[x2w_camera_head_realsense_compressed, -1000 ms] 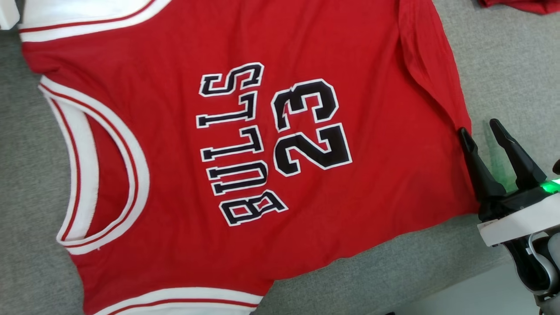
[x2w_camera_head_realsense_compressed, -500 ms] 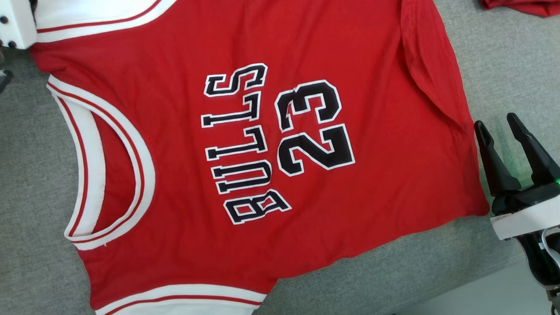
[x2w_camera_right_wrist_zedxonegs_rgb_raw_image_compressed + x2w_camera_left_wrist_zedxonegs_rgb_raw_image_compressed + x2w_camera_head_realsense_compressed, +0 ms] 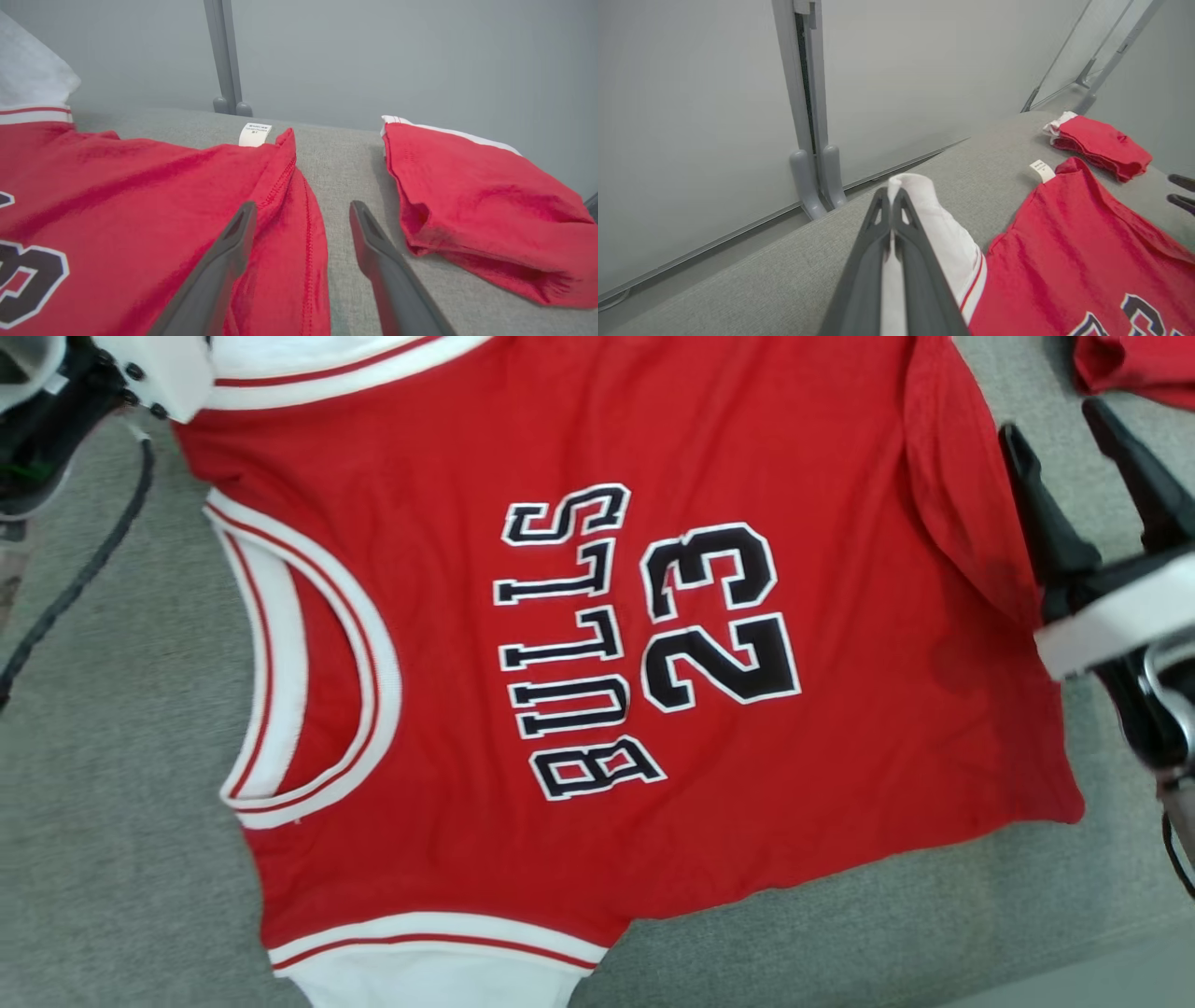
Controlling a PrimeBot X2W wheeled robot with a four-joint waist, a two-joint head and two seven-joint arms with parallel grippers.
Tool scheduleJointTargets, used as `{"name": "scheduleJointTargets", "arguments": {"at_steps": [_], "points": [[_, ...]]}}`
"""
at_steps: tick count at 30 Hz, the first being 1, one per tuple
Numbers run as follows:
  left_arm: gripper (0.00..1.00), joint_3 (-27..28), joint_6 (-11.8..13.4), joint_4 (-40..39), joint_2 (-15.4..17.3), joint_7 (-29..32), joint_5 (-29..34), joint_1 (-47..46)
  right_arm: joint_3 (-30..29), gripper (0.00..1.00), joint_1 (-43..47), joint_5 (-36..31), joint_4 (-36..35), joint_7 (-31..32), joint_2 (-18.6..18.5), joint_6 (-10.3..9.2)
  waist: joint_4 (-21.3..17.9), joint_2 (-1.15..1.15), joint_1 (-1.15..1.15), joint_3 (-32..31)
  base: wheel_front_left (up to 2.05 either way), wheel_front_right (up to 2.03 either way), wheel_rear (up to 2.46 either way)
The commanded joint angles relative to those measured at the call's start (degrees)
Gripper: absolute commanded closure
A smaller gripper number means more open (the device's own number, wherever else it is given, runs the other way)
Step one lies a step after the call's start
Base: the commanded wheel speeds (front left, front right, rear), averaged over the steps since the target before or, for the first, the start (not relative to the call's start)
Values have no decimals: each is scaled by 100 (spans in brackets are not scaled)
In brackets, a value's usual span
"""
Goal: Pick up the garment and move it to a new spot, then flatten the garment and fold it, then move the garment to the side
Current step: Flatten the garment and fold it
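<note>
Jersey lies flat, print up, on the grey table; the right gripper hangs at its hem, jaws spread. Left wrist view: the left gripper pinches the jersey's white sleeve. Right wrist view: one finger over the hem, the other over bare table, near a folded red garment.

Site: appeared a robotics lab test cell | Enclosure: plain pale partition panels stood on grey metal posts | Bench: grey cloth-covered surface carried one spread red jersey and one folded red garment, apart.
</note>
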Motion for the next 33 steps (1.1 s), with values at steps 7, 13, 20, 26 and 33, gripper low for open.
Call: {"name": "scheduleJointTargets", "arguments": {"at_steps": [7,13,20,26,33], "points": [[100,-206,-18,-1664,372,44,-539,812,-275,0,-1008,-854,1123,767,543,-14,634,0,0,-353,0,0,0],[100,-158,410,-3141,932,123,-748,1764,-615,0,-1516,-1197,1919,1145,679,-13,970,0,0,-428,0,0,0],[100,-144,734,-3867,1213,75,-763,2297,-719,0,-2205,-1259,2667,2173,583,-13,1203,0,0,-459,0,0,0],[100,-220,816,-4026,1244,120,-744,2447,-452,0,-2787,-1391,3144,3566,385,-13,1304,0,0,-493,0,0,0],[100,-191,843,-4066,1306,70,-774,2528,-168,9,-2727,-954,3013,4163,463,-13,1351,0,0,-500,0,0,0]]}}
